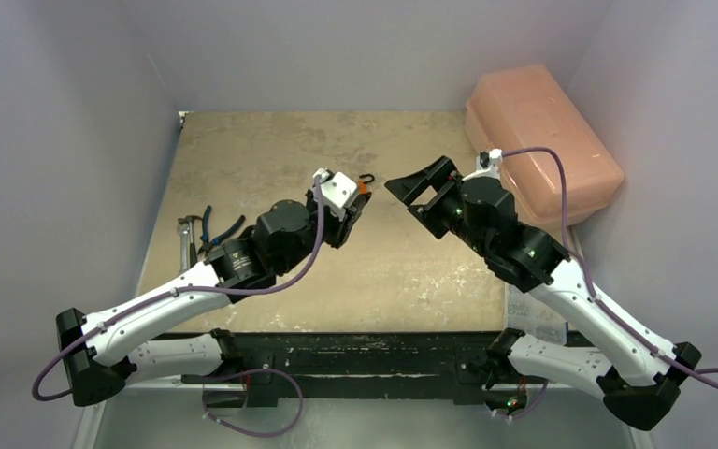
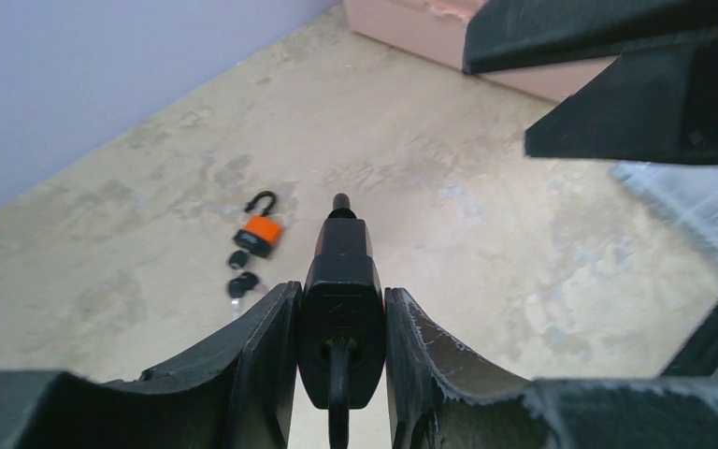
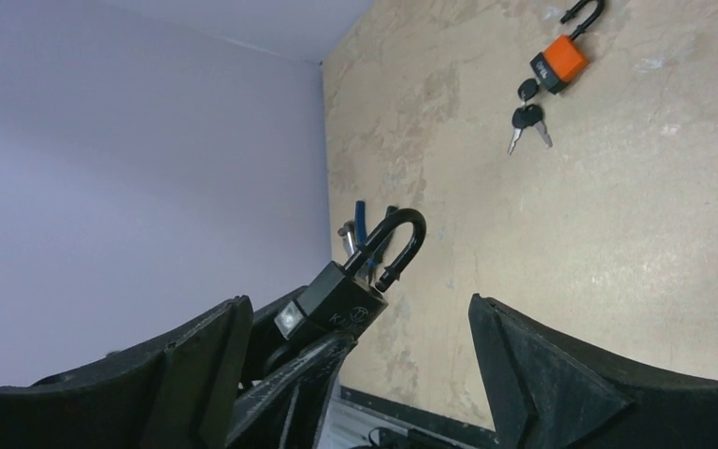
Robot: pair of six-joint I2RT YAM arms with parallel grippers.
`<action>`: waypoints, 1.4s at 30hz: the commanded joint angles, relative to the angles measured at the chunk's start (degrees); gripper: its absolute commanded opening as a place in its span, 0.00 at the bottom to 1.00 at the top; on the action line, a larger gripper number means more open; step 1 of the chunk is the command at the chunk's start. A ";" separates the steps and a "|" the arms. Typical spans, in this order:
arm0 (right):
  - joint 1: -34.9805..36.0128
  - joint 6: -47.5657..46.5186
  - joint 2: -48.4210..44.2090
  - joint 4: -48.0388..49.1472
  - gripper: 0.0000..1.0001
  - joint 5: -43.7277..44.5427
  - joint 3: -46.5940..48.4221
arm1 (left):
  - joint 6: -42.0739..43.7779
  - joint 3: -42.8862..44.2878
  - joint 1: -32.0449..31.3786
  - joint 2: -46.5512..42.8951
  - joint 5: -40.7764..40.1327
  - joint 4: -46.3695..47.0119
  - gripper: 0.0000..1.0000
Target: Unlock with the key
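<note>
My left gripper [image 2: 339,292] is shut on a black padlock [image 2: 341,309], one finger on each side of its body. A dark key [image 2: 338,393] sticks in the keyhole at its base. In the right wrist view the black padlock [image 3: 341,299] shows its shackle [image 3: 402,238] with one end out of the body. My right gripper [image 3: 355,304] stands wide open facing the lock, touching nothing. From above, the left gripper [image 1: 351,210] and the right gripper [image 1: 409,195] face each other over mid-table, a short gap apart.
An orange padlock [image 2: 261,227] with an open shackle lies on the table with loose keys [image 2: 240,276] beside it. Blue-handled pliers [image 1: 210,229] lie at the left edge. A pink box [image 1: 542,140] stands at the back right, behind the right arm.
</note>
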 commanded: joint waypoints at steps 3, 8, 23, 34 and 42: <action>-0.18 4.06 2.39 -7.49 0.93 3.53 5.36 | 18.74 -5.30 0.11 -1.41 -2.87 15.74 0.00; -0.17 4.80 2.94 -7.43 0.90 3.25 6.44 | 27.77 -11.25 0.13 0.30 0.70 21.72 0.00; -0.26 11.94 9.43 -5.01 0.84 -3.15 0.29 | 25.61 -28.85 5.62 -9.77 21.72 42.38 0.00; -0.35 10.79 16.32 2.62 0.69 -11.29 0.22 | 22.78 -32.78 6.29 -13.04 23.35 48.53 0.00; -0.33 9.01 16.09 5.92 0.53 -13.94 -2.60 | 15.03 -35.38 9.29 -13.76 14.30 56.98 0.00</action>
